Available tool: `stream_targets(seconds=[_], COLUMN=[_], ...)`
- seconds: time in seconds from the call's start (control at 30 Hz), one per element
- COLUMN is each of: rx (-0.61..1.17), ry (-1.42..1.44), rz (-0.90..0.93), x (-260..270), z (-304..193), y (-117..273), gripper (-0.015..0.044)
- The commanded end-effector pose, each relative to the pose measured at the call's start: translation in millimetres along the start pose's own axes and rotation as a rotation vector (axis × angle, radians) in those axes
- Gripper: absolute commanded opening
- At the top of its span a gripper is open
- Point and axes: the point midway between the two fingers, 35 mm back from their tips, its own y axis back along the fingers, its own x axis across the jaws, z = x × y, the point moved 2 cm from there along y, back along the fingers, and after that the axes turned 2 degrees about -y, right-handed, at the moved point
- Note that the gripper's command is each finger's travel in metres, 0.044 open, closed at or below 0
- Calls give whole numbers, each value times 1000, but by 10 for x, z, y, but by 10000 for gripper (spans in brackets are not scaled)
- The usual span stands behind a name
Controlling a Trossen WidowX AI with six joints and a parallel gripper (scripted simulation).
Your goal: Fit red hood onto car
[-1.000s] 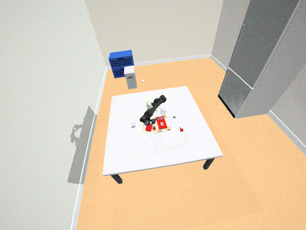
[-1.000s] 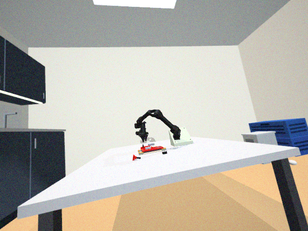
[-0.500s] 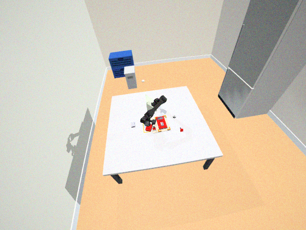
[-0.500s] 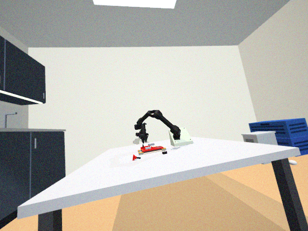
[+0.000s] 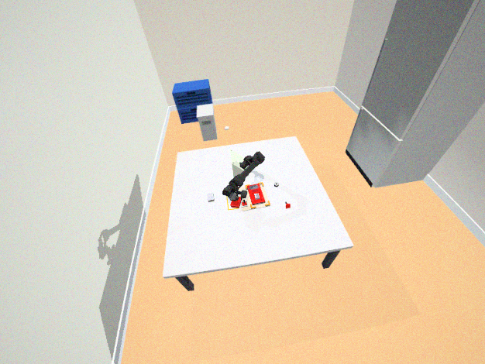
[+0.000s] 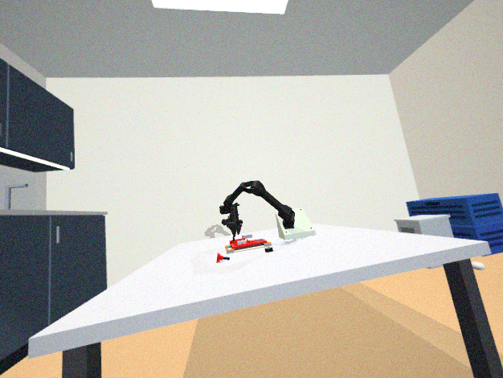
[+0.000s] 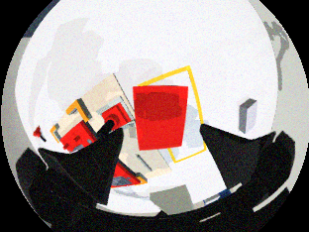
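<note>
The hood, a red block (image 5: 235, 203) (image 7: 160, 131), lies on the table partly within a yellow outline (image 5: 228, 204) (image 7: 197, 96). My gripper (image 5: 238, 197) (image 6: 234, 237) (image 7: 162, 130) is open and empty. It points down above the hood, which shows between the two fingers in the wrist view; the height gap is hard to tell. The red chassis (image 5: 255, 189) (image 6: 255, 244) (image 7: 76, 138) sits beside the hood in a cream jig with orange corners (image 5: 267, 203) (image 7: 78, 110). The left finger hides part of it in the wrist view. The pegs and the hood's holes cannot be made out.
A red part with a black knob (image 5: 244, 203) (image 7: 116, 117) stands between hood and chassis. A grey block (image 5: 211, 197) (image 7: 249, 116), a small black wheel (image 5: 276, 184) (image 6: 268, 249) and a red piece with a black stem (image 5: 287, 205) (image 6: 219, 257) lie around. A pale slanted panel (image 6: 300, 225) stands near the arm's base.
</note>
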Motion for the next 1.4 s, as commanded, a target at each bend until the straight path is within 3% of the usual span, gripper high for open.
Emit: stream_targets(seconds=[0.0,1.37], rx=[8,8], ry=[-11,-10], rz=[5,7], x=[-4,1], z=[-26,-38], y=[-63,-311], gripper=[440,440])
